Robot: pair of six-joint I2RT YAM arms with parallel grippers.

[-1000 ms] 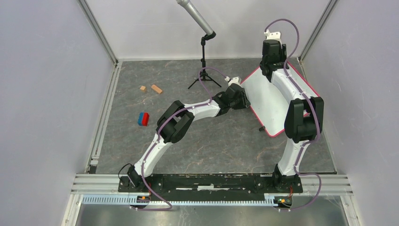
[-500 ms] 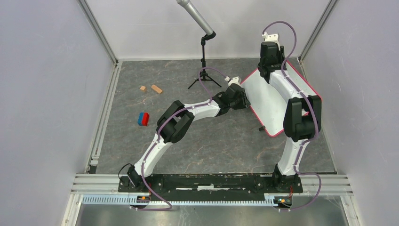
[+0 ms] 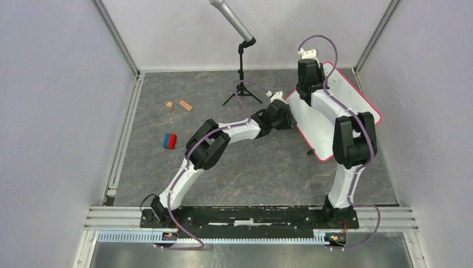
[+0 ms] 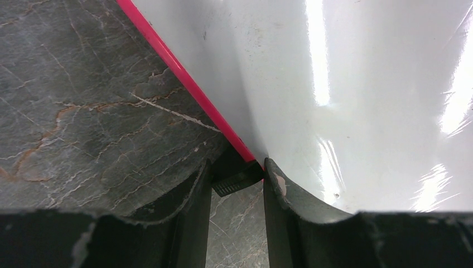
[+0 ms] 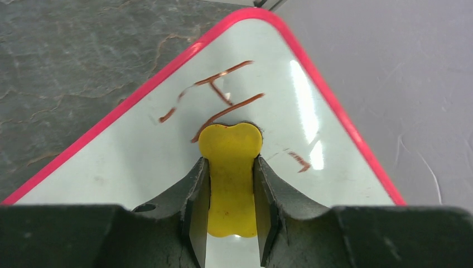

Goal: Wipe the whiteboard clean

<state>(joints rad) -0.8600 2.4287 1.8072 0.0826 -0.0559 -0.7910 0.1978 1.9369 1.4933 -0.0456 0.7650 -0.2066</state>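
Whiteboard point(image 4: 362, 84) rim between left jaws, pinched

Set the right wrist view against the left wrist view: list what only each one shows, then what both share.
Only the right wrist: the right gripper shut on the yellow bone-shaped piece, its tip at red-brown marker strokes. Only the left wrist: the left gripper clamping the whiteboard at its edge, by a small black foot. Both: the whiteboard's white face and pink-red rim, and the grey marbled table.
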